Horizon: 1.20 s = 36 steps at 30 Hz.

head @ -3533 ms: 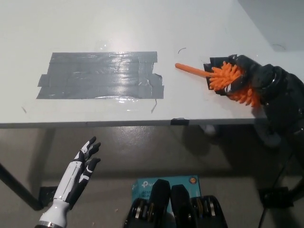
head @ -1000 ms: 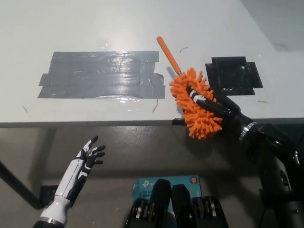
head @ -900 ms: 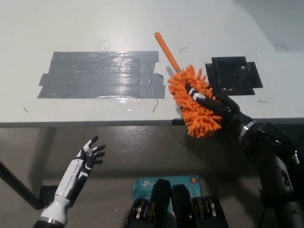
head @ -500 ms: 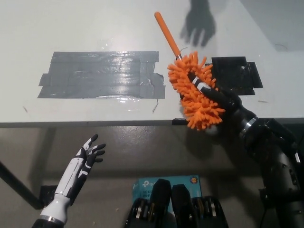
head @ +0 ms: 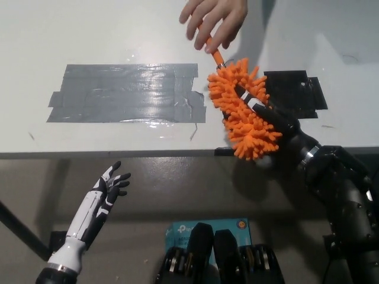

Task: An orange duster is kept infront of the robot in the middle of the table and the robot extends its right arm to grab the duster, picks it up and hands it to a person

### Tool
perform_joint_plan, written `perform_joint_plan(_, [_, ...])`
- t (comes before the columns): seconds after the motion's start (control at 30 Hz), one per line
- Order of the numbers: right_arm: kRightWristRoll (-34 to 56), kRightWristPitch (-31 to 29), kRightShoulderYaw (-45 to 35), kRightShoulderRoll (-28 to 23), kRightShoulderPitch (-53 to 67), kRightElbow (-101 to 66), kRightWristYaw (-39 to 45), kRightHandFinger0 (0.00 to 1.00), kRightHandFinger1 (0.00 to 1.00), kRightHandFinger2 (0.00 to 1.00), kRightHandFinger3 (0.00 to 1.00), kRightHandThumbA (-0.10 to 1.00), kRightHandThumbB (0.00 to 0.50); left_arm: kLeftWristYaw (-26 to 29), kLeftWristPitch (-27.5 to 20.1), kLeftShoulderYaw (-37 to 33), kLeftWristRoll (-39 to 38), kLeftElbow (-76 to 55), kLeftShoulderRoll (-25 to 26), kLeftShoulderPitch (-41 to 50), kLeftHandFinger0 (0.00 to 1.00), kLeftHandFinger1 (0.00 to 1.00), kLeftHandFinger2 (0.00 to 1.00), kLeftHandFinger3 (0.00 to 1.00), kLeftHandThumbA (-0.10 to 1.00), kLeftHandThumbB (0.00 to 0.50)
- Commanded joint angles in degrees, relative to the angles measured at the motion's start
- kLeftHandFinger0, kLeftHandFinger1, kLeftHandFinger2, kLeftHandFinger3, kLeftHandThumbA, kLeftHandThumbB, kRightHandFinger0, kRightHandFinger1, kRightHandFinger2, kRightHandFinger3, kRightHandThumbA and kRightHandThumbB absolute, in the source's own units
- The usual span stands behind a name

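Shaggy orange microfibre duster (head: 241,114), its head a thick oval of soft noodle-like strands, sits in the black right hand (head: 273,119), whose fingers are wrapped around the head and partly buried in the fibres. A smooth, slim orange handle runs up and to the left from the head, and a person's hand (head: 214,19) reaching in from the top edge has its fingertips on that handle. The duster is held above the near edge of the white, matte surface (head: 118,35), between a glossy, wrinkled patch of grey duct tape (head: 127,93) on the left and a square of black tape (head: 296,93) on the right. The white left hand (head: 105,195) rests low at the lower left, below the surface edge, holding nothing, fingers loosely spread. Half a second ago only a hand's shadow lay on the surface near the handle tip; now the person's hand itself is in view and touching the handle, while the duster sits in nearly the same place.
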Motion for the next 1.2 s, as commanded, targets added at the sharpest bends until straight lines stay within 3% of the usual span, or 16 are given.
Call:
perform_joint_plan(0.0, [3.72,-0.15,0.62,-0.79,-2.90,-1.14,-0.79,0.00,0.31,0.65,0.95,-0.10,0.120,-0.70,-2.35,0.27,-0.38,-1.52,0.86,-1.05,0.80,0.84,0.85,1.00,0.96,0.087])
perform_joint_plan(0.33, [1.57,-0.15,-0.41,-0.52,-2.82,-0.39,-0.95,0.00,0.30,0.64,0.96,-0.10,0.119,-0.92,-1.55,0.12,-0.11,-2.27,1.01,-1.09,0.81,0.84,0.85,1.00,0.96,0.086])
perform_joint_plan(0.37, [1.78,-0.15,-0.73,-0.42,-2.77,-0.37,-0.65,0.00,0.31,0.65,0.98,-0.10,0.135,-0.95,-1.63,0.14,-0.23,-2.21,1.00,-1.10,0.81,0.84,0.85,1.00,0.95,0.080])
perform_joint_plan(0.4, [2.32,-0.15,-0.79,-0.49,-2.80,-0.13,-0.18,0.02,0.36,0.71,1.00,-0.10,0.116,-0.98,-1.63,0.15,-0.33,-2.22,0.99,-1.09,0.81,0.84,0.85,1.00,0.95,0.079])
perform_joint_plan(0.47, [3.01,-0.15,-0.82,-0.60,-2.84,0.20,0.42,0.02,0.36,0.71,1.00,-0.10,0.116,-1.01,-1.62,0.17,-0.44,-2.25,0.98,-1.08,0.81,0.84,0.85,1.00,0.95,0.079])
perform_joint_plan(0.5, [3.22,-0.15,-0.75,-0.72,-2.76,0.12,0.45,0.27,0.60,0.88,1.00,-0.05,0.131,-1.02,-1.71,0.18,-0.49,-2.21,0.97,-1.09,0.80,0.84,0.85,1.00,0.94,0.074])
perform_joint_plan(0.53, [3.31,-0.15,-0.68,-0.90,-2.53,-0.27,0.82,0.63,1.00,1.00,1.00,0.16,0.232,-1.02,-1.72,0.19,-0.54,-2.18,0.95,-1.09,0.80,0.83,0.85,1.00,0.94,0.078])
perform_joint_plan(0.57, [2.51,-0.15,-1.04,-0.85,-1.94,-1.21,1.44,1.00,1.00,1.00,1.00,0.39,0.287,-1.04,-1.52,0.19,-0.56,-2.28,0.94,-1.03,0.80,0.83,0.85,1.00,0.94,0.087])
perform_joint_plan(0.6, [1.88,-0.15,-1.32,-0.79,-1.52,-1.88,1.88,1.00,1.00,1.00,1.00,0.39,0.287,-1.05,-1.36,0.19,-0.58,-2.36,0.92,-0.99,0.80,0.83,0.85,1.00,0.94,0.087])
perform_joint_plan(0.63, [1.46,-0.15,-1.77,-0.50,-1.19,-2.40,2.20,1.00,1.00,1.00,1.00,0.48,0.393,-1.08,-1.28,0.23,-0.64,-2.44,0.98,-1.01,0.80,0.83,0.85,1.00,0.94,0.089])
perform_joint_plan(0.67, [1.62,-0.15,-1.89,-0.37,-1.22,-2.37,2.19,1.00,1.00,1.00,1.00,0.48,0.393,-1.10,-1.35,0.27,-0.68,-2.44,1.03,-1.05,0.80,0.83,0.85,1.00,0.94,0.089])
perform_joint_plan(0.7, [1.39,-0.15,-2.59,0.16,-1.19,-2.25,2.03,1.00,1.00,1.00,1.00,0.58,0.465,-1.09,-1.49,0.31,-0.67,-2.34,1.07,-1.17,0.80,0.83,0.85,1.00,0.94,0.090])
perform_joint_plan(0.77, [0.68,-0.15,-3.26,0.61,-1.16,-2.20,1.61,1.00,1.00,1.00,1.00,0.61,0.499,-1.24,-1.48,0.40,-0.71,-2.36,1.07,-1.21,0.80,0.83,0.85,1.00,0.94,0.085])
perform_joint_plan(0.97, [-1.86,-1.53,-4.75,1.44,-0.74,-2.92,0.23,1.00,1.00,1.00,1.00,0.74,0.500,-1.55,-0.59,0.46,-0.87,-2.75,1.02,-1.45,0.79,0.82,0.84,1.00,0.95,0.101])
perform_joint_plan(1.17, [-2.90,-1.99,-6.58,1.23,0.34,-4.66,0.60,1.00,1.00,1.00,1.00,0.78,0.500,-1.52,-0.98,0.39,-0.82,-2.62,0.96,-1.48,0.79,0.81,0.84,1.00,0.95,0.088])
